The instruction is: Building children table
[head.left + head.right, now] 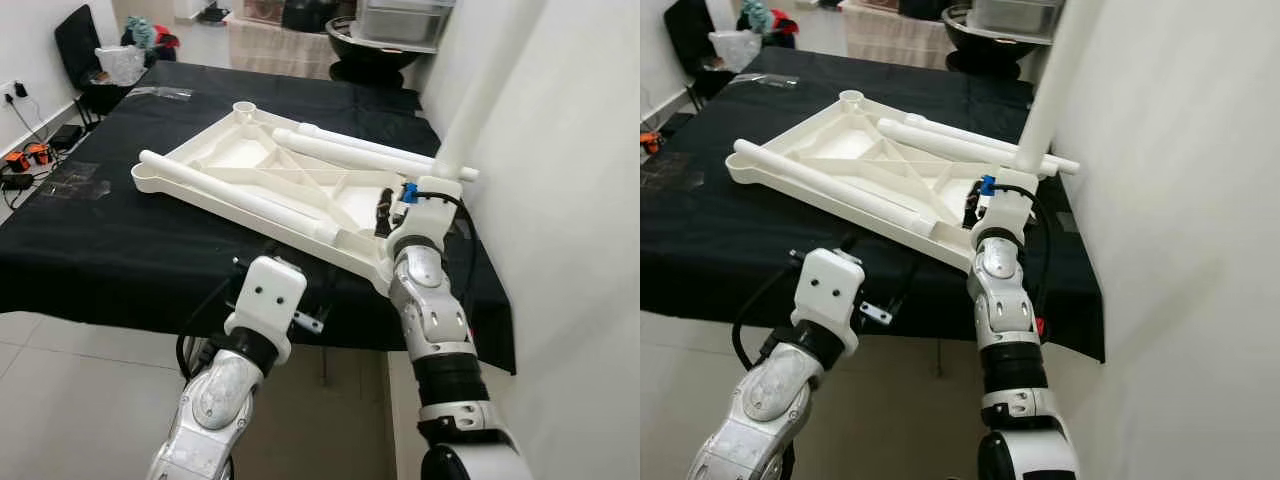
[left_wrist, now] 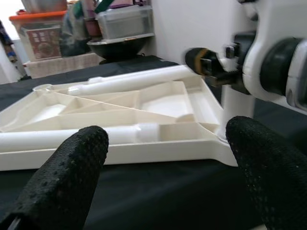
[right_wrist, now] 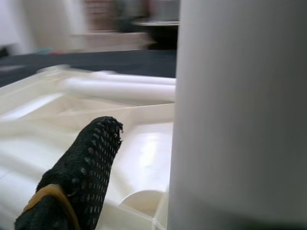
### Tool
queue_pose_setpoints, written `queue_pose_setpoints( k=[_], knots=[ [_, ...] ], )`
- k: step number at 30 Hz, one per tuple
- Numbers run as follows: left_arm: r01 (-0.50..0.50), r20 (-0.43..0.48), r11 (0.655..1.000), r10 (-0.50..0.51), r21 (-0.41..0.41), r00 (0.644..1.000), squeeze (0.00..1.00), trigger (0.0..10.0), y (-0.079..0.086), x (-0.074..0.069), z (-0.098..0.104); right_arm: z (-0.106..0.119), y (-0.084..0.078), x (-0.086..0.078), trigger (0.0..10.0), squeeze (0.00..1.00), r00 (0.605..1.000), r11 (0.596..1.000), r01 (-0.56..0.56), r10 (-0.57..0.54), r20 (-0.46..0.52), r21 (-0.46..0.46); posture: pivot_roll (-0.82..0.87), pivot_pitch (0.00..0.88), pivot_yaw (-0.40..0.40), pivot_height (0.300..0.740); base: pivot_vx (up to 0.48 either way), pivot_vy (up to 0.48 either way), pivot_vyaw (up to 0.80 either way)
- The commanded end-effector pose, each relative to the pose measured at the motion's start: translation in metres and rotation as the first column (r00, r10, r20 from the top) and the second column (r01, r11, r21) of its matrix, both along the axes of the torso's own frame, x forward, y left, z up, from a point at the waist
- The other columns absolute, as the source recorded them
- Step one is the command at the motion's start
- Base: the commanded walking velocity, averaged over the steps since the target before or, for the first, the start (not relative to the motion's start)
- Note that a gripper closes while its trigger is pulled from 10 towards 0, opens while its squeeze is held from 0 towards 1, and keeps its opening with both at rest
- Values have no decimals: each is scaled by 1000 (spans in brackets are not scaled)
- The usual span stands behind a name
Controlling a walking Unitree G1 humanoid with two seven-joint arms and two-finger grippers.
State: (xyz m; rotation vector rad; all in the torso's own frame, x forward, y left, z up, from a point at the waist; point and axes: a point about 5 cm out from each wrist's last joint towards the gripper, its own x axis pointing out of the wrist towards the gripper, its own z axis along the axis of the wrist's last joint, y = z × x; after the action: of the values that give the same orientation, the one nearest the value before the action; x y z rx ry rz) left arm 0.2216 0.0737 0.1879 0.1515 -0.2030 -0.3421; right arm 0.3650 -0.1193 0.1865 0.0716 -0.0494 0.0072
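- Tabletop (image 1: 270, 180), white moulded plastic, lies upside down on the black-clothed table (image 1: 120, 240); I see ribs crossing its underside and round sockets at the corners.
- Three loose white legs (image 1: 350, 152) rest on it.
- One upright leg (image 1: 485, 90) stands in the near-right corner socket; my right gripper (image 1: 385, 212) is at its base, grip unclear.
- My left gripper (image 2: 168, 153) hangs wide open just before the near edge.

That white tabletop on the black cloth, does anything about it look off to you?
The tabletop lies upside down, its ribbed underside facing up. One leg stands upright at the near right corner by the right gripper, while three loose legs lie across it. Nothing looks broken.
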Motion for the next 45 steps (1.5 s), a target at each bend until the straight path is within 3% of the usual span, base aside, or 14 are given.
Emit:
queue_pose_setpoints(
  k=[1, 12, 15, 18, 20, 21, 30, 31, 33, 34, 37, 38, 39, 45],
  knots=[
    [38, -29, 999, -37, 20, 999, 0, 10000, 0, -2, -9, -6, 17, 0, 10000, 0, 972, 972, -234, 234, -18, 2, 79, 57, -127, 740, 0, 0, 0],
    [68, -35, 997, -67, 40, 997, 0, 10000, 1, -2, -11, -5, 14, 0, 10000, 0, 781, 776, -624, 623, -49, -92, 73, 56, -118, 740, 0, 0, 0],
    [85, -29, 996, -84, 31, 996, 0, 10000, -5, -4, -9, -5, 14, 6, 10000, 0, 655, 645, -755, 747, -111, -113, 74, 57, -118, 740, 0, 0, 0],
    [86, -27, 996, -85, 29, 996, 0, 10000, -5, -4, -9, -5, 16, 9, 10000, 0, 609, 597, -793, 783, -129, -120, 74, 57, -118, 740, 0, 0, 0],
    [86, -27, 996, -85, 29, 996, 0, 10000, -5, -4, -9, -5, 16, 9, 10000, 0, 609, 597, -793, 783, -129, -120, 74, 57, -118, 740, 0, 0, 0],
    [82, -25, 996, -82, 28, 996, 0, 10000, -4, -4, -9, -2, 17, 13, 0, 0, 611, 599, -792, 783, -118, -121, 91, 55, -122, 740, 0, 0, 0],
    [81, -20, 996, -81, 24, 997, 0, 10000, -5, -4, -8, 0, 7, 23, 0, 0, 700, 692, -713, 710, -73, -110, 87, 50, -120, 740, 0, 0, 0],
    [82, -20, 996, -82, 23, 996, 0, 10000, -5, -4, -8, -2, 1, 26, 0, 0, 763, 757, -646, 642, -67, -101, 83, 46, -120, 740, 0, 0, 0],
    [82, -20, 996, -82, 22, 996, 0, 10000, -5, -4, -8, -2, -1, 27, 0, 0, 786, 781, -618, 614, -66, -95, 83, 46, -120, 740, 0, 0, 0],
    [83, -21, 996, -83, 22, 996, 0, 10000, -6, -4, -9, -6, -13, 34, 0, 0, 901, 899, -431, 425, -83, -76, 81, 47, -119, 740, 0, 0, 0],
    [83, -21, 996, -83, 22, 996, 0, 10000, -6, -4, -9, -10, -28, 37, 0, 0, 973, 977, -211, 205, -102, -42, 80, 46, -119, 740, 0, 0, 0],
    [83, -21, 996, -83, 22, 996, 0, 10000, -6, -4, -9, -10, -28, 37, 0, 0, 973, 977, -211, 205, -102, -42, 80, 46, -119, 740, 0, 0, 0],
    [85, -22, 996, -84, 23, 996, 0, 10000, -6, -4, -9, -18, -49, 35, 0, 0, 990, 998, 47, -52, -131, -41, 77, 46, -116, 740, 0, 0, 0],
    [88, -21, 996, -88, 24, 996, 0, 10000, -6, -4, -9, -20, -59, 29, 0, 0, 956, 964, 263, -266, -124, -46, 78, 43, -116, 740, 0, 0, 0]
  ],
)
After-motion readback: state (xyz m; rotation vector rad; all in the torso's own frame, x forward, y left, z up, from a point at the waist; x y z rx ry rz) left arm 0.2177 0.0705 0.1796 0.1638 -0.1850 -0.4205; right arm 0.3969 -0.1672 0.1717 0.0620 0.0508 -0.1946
